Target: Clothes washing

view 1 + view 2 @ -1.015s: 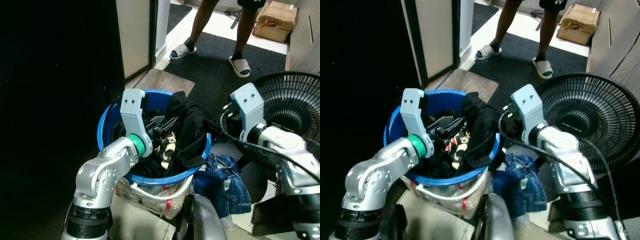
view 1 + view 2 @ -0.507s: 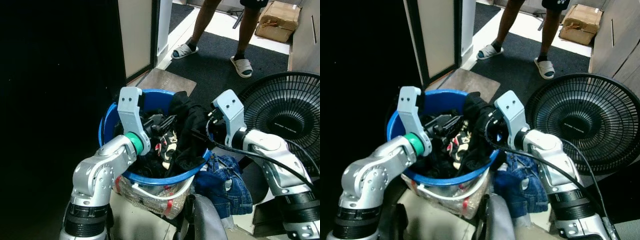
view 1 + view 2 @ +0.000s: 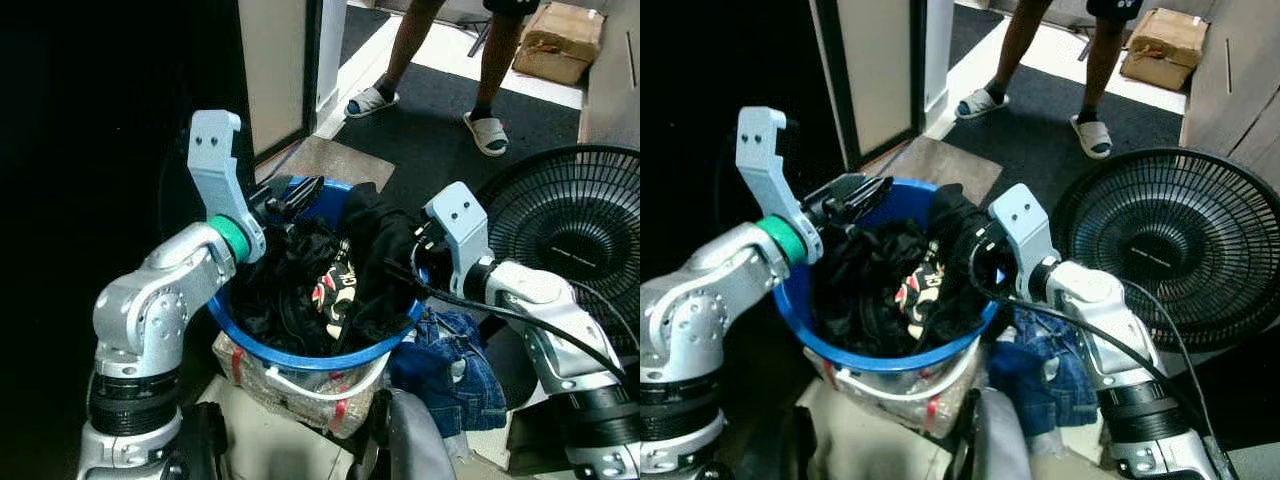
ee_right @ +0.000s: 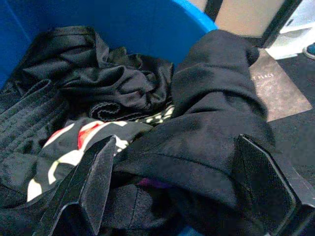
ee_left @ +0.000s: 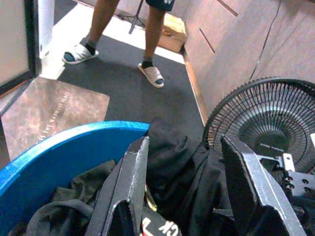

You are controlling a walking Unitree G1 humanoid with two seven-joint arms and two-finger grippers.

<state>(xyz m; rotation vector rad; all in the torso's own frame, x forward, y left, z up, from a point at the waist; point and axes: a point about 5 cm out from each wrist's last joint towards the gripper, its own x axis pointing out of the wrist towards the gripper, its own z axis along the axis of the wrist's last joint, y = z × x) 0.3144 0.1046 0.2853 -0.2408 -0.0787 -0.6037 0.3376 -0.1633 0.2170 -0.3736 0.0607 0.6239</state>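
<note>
- A blue denim garment [image 3: 445,365] lies on the floor just beside the bucket, below the right forearm.
- The blue bucket [image 3: 300,352] stands directly in front of the robot and holds a heap of black clothes [image 3: 290,285]. A black piece with a red and white print [image 3: 335,290] lies in the middle of the heap.
- A black garment [image 3: 385,255] is draped over the bucket's right rim.
- The right gripper [image 4: 184,196] is at the right rim. Its fingers are spread apart on either side of the draped black garment; whether they touch it cannot be determined.
- The left gripper [image 5: 184,196] is raised above the far left rim of the bucket. Its fingers are spread and hold nothing.
- A black floor fan [image 3: 570,235] stands to the right of the bucket, behind the right arm.
- A brown mat [image 3: 325,160] lies on the floor beyond the bucket.
- A person's legs in sandals [image 3: 482,130] stand on the dark carpet further back, near a cardboard box [image 3: 560,38].
</note>
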